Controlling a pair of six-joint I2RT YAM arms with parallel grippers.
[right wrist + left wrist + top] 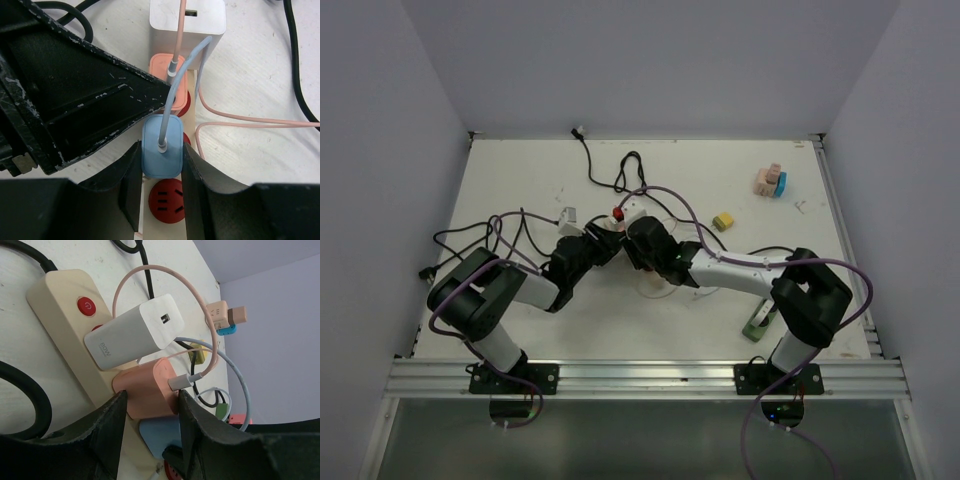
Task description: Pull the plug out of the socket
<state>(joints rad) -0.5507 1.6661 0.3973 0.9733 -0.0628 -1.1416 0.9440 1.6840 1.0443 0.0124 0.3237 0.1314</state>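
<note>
Clamping the pink plug [147,385] between its two fingers, the left gripper [151,399] holds it where it sits in the cream power strip [52,300], just beside a white charger [132,332]. The right gripper [161,149] is closed on the blue plug [162,160], next along the same strip, with one finger pressed to each side. Both plugs are seated in the strip, which lies near the middle of the table [720,175].

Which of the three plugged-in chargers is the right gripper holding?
The blue charger, clamped in the right gripper. The pink charger beside it sits in the left gripper, and no gripper touches the white charger.
</note>
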